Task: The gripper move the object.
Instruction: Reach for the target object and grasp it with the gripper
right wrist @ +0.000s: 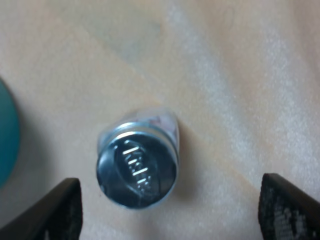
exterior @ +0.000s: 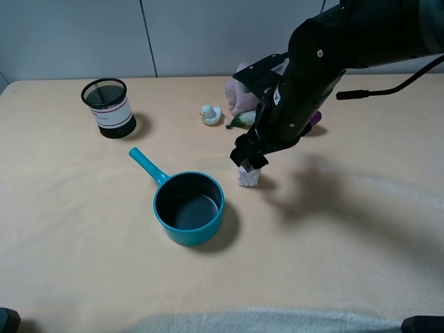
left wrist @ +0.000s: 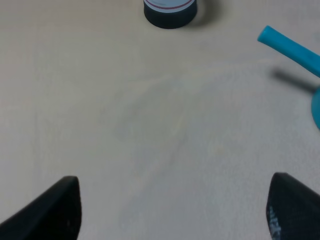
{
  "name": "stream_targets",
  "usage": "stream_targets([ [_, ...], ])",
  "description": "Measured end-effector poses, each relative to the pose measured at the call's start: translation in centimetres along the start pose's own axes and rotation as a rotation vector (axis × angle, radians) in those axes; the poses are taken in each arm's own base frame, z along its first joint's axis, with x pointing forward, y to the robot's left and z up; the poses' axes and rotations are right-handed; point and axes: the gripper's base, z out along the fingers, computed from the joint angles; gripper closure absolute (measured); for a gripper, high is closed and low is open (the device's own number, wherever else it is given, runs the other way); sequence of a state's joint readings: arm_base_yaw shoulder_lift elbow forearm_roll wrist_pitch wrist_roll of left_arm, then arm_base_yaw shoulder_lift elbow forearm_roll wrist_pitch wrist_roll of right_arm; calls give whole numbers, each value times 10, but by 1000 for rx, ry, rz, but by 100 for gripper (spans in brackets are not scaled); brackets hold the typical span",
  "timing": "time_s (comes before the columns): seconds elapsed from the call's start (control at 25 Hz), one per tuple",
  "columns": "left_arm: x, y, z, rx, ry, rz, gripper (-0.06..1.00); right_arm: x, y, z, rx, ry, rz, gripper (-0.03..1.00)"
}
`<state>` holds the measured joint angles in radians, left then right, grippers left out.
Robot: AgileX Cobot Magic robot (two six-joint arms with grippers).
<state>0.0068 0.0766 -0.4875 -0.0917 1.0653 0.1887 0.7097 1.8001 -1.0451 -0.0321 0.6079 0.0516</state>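
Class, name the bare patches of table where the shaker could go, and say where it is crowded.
Bare: the wide stretch right of the shaker toward the near edge, and the corner in front of the mesh cup, left of the teal pot. Crowded: the back middle, around duck and pink toy.

The table covering point(exterior: 83, 236) is beige cloth, matt, with a soft fine nap and faint creases. The shaker point(right wrist: 161, 121) has a bumpy, whitish glass body. Its cap point(right wrist: 137, 170) is bright polished metal, embossed and reflective. The saucepan point(exterior: 201, 232) carries a smooth, glossy teal outer coat and a dark, semi-gloss lining. The pen holder point(exterior: 111, 114) is black wire mesh, matt, with a white paper-like band. The duck figure point(exterior: 210, 114) is white and smooth, material undetermined. On the right gripper point(right wrist: 170, 209) the fingers point(right wrist: 287, 212) are matt black with finely textured faces. The arm housing point(exterior: 326, 48) is smooth black with a mild sheen.
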Motion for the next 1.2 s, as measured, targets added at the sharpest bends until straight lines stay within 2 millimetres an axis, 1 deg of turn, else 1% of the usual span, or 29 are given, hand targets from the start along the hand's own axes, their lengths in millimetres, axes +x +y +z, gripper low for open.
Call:
stream_targets([
  [0.28, 0, 0, 0, 0, 0, 0, 19, -4, 0, 2, -2, -45, 0, 42],
  [0.48, 0, 0, 0, 0, 0, 0, 19, -1, 1, 19, -1, 0, -1, 42],
  [0.56, 0, 0, 0, 0, 0, 0, 19, -1, 1, 21, -1, 8, -1, 42],
  [1.0, 0, 0, 0, 0, 0, 0, 19, -1, 1, 32, -2, 3, -2, 42],
  [1.2, 0, 0, 0, 0, 0, 0, 19, -2, 1, 32, -3, -7, -5, 42],
])
